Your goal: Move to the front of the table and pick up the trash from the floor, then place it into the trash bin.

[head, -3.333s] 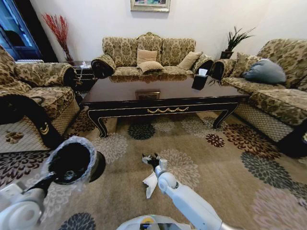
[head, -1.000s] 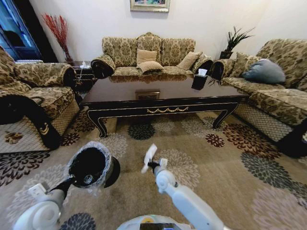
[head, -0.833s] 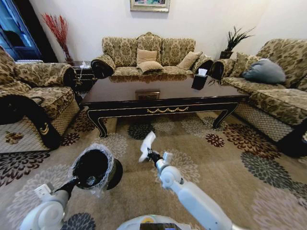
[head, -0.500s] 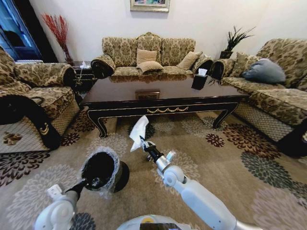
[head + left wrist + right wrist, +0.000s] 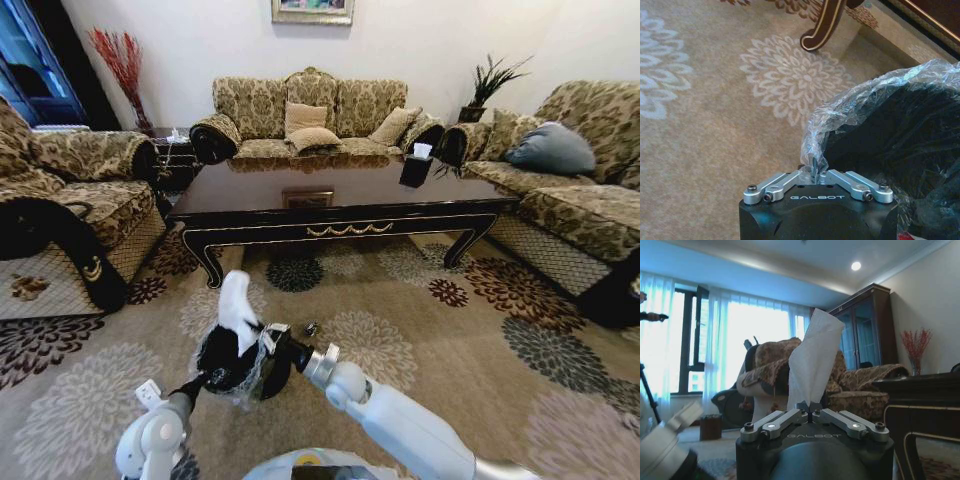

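I had the right gripper (image 5: 262,335) clamped on the white paper tissue (image 5: 238,306), with the tissue standing upright directly above the mouth of the trash bin (image 5: 232,362). In the right wrist view the fingers (image 5: 790,416) were pinched tight on the tissue's (image 5: 812,357) lower end. The left gripper (image 5: 814,176) was closed on the bin's rim and clear liner bag (image 5: 850,107), and held the bin on the near left, on the near side of the coffee table (image 5: 340,195), over the patterned carpet (image 5: 480,330). I judged this as the drop step: tissue over the bin but not yet in. Next call was opening the right fingers so it fell inside; being light, it might cling or drift, so lowering first seemed safer.
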Robot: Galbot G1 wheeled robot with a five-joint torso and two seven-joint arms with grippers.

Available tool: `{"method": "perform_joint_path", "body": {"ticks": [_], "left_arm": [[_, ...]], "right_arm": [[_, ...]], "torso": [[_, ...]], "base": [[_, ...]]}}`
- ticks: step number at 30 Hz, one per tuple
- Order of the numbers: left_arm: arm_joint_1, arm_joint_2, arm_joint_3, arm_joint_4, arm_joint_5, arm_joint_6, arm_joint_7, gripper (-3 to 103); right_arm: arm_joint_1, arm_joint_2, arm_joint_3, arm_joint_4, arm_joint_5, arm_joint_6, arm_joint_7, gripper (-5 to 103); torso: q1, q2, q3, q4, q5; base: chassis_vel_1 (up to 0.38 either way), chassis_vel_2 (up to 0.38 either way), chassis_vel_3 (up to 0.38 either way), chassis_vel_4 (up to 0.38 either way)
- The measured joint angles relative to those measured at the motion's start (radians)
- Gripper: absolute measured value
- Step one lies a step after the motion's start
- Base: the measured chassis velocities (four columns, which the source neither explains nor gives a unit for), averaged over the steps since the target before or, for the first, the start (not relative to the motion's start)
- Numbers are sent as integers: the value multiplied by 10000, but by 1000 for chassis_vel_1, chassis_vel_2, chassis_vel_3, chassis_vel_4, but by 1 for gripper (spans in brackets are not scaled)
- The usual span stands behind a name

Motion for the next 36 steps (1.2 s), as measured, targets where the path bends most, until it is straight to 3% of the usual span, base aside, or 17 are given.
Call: {"method": "perform_joint_path", "body": {"ticks": [8,11,13,17,19,25,28,31,34,36], "left_arm": [[27,1,66,-139,-84,0,-1,2],[64,75,25,-204,-105,3,-2,2],[74,106,2,-224,-125,4,-1,2],[130,200,-108,-333,-232,4,1,2],[145,215,-127,-350,-246,4,1,2],[232,298,-270,-458,-334,5,6,2],[257,320,-313,-511,-356,5,7,2],[297,340,-348,-570,-365,5,9,2],[324,341,-354,-610,-366,5,12,2],[343,339,-356,-651,-366,5,15,2]], "right_arm": [[-127,214,-78,-410,-285,210,147,-3],[-156,250,-71,-459,-317,244,207,13],[-165,254,-64,-459,-317,245,228,13],[-237,232,-24,-458,-364,261,273,34],[-260,221,-9,-453,-381,268,276,34],[-421,77,104,-308,-455,296,291,61],[-489,3,173,-229,-485,308,299,67],[-593,-126,295,-94,-539,327,305,83],[-666,-240,405,15,-567,334,309,88],[-758,-367,541,139,-581,335,311,97]], "torso": [[0,0,0,-1,-1],[0,0,0,0,-1],[0,0,0,0,-1],[0,0,0,0,-1],[0,0,0,0,-1],[0,0,0,0,-1],[0,0,0,0,-1],[0,0,0,0,-1],[0,0,0,0,-1],[0,0,0,0,0]], "base": [[0,0,0,0],[0,0,0,0],[0,0,0,0],[0,0,0,0],[0,0,0,0],[0,0,0,0],[0,0,0,0],[0,0,0,0],[0,0,0,0],[0,0,0,0]]}}
